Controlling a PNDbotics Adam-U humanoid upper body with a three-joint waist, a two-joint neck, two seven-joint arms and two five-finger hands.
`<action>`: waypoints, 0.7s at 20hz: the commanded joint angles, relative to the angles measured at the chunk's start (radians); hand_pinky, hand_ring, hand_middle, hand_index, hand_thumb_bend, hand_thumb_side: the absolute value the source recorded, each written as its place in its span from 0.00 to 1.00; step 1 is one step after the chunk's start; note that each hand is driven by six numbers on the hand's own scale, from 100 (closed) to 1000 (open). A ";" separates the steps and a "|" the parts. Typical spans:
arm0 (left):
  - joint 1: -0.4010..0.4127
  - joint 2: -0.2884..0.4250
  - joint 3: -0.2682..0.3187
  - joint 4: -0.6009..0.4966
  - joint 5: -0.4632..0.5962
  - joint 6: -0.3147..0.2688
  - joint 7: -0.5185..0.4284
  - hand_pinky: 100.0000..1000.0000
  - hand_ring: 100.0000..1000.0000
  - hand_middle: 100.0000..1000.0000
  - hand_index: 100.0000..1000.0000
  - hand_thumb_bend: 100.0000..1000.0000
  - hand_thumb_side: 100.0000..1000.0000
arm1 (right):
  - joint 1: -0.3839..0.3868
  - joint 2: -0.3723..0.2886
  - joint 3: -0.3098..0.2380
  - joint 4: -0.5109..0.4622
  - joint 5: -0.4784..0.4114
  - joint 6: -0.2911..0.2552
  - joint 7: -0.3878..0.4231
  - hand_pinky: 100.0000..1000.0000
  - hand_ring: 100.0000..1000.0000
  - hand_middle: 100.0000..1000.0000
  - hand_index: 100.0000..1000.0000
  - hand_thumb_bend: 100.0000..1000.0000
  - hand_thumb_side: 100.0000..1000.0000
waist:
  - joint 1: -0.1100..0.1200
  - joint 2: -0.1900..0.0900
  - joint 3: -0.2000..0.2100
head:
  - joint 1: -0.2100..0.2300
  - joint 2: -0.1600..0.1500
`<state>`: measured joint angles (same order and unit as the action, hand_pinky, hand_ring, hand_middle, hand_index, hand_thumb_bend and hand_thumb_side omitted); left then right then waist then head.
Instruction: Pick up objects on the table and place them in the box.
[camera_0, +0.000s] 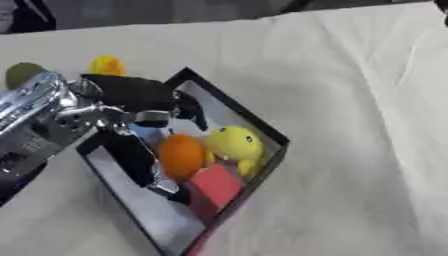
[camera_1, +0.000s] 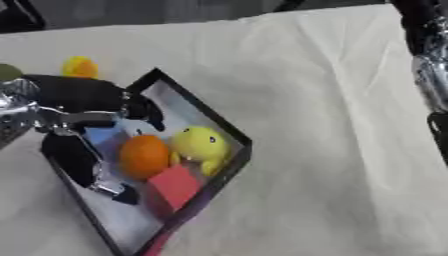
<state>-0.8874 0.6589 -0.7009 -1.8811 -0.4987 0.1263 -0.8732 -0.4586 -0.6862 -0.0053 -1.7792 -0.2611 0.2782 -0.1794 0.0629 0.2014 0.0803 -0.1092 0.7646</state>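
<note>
Left hand (camera_0: 144, 117) hangs over the box (camera_0: 262, 127), fingers spread and holding nothing. Inside sit an orange ball (camera_0: 181, 156), yellow duck (camera_0: 234, 144) and red block (camera_0: 213, 186). Another yellow toy (camera_0: 107, 65) sits just behind the box.

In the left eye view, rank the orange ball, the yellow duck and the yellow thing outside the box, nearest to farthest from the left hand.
From the left hand:
1. Orange ball, beside its fingers in the box.
2. Yellow duck, right of the ball.
3. Yellow thing, outside, behind the box.
</note>
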 joint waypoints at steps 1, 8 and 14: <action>0.002 0.042 0.069 -0.063 0.008 0.004 -0.002 0.91 0.91 0.86 0.89 0.76 0.58 | -0.017 -0.016 -0.007 -0.015 -0.007 -0.001 0.000 0.91 0.72 0.70 0.81 0.00 0.65 | -0.009 -0.044 0.003 | -0.004 0.005; 0.029 0.098 0.211 -0.118 0.081 0.034 0.053 0.86 0.86 0.81 0.87 0.50 0.47 | -0.018 -0.015 -0.007 -0.017 -0.008 -0.001 -0.002 0.91 0.72 0.70 0.81 0.00 0.65 | -0.009 -0.048 0.007 | -0.007 0.005; 0.090 0.221 0.363 0.012 0.095 0.128 0.138 0.86 0.86 0.81 0.88 0.47 0.48 | -0.020 -0.019 -0.010 -0.023 -0.007 -0.003 -0.006 0.91 0.72 0.70 0.80 0.00 0.65 | -0.009 -0.044 0.008 | -0.017 0.001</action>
<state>-0.7885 0.8309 -0.3810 -1.8951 -0.4052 0.2384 -0.7508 -0.4632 -0.6829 -0.0053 -1.7801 -0.2613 0.2776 -0.1812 0.0629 0.1967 0.0877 -0.1216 0.7646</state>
